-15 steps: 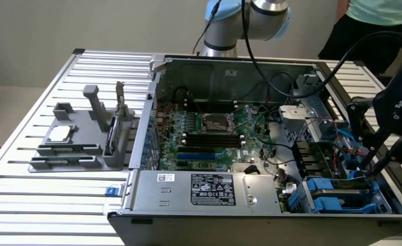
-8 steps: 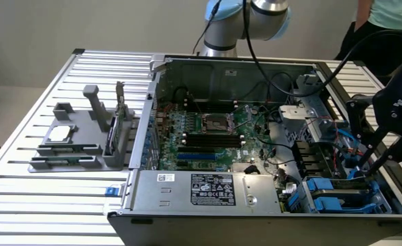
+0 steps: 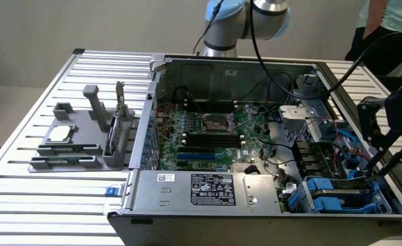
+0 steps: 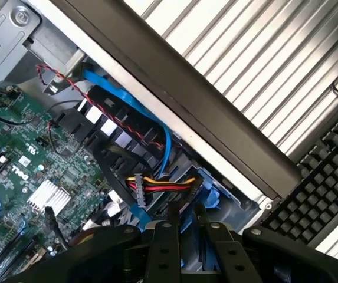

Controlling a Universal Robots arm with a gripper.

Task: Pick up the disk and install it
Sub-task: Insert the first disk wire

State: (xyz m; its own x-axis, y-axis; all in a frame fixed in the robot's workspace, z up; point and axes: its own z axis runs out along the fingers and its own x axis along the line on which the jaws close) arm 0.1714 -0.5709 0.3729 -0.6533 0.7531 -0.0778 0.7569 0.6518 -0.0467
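The disk, in its blue plastic caddy, sits low in the drive bay at the near corner of the open computer case, on the exterior view's right. My black gripper reaches down into that bay from the right. In the wrist view its two fingers stand close together, and the blue caddy shows in and just beyond the narrow gap between them. The gripper looks partly open at the caddy's edge. The disk's metal face and label are hidden.
A blue data cable and a red-yellow-black power plug crowd the bay. The motherboard and the silver box with a label fill the case. A grey fixture holds a small chip. A person stands behind, and a keyboard lies outside the case.
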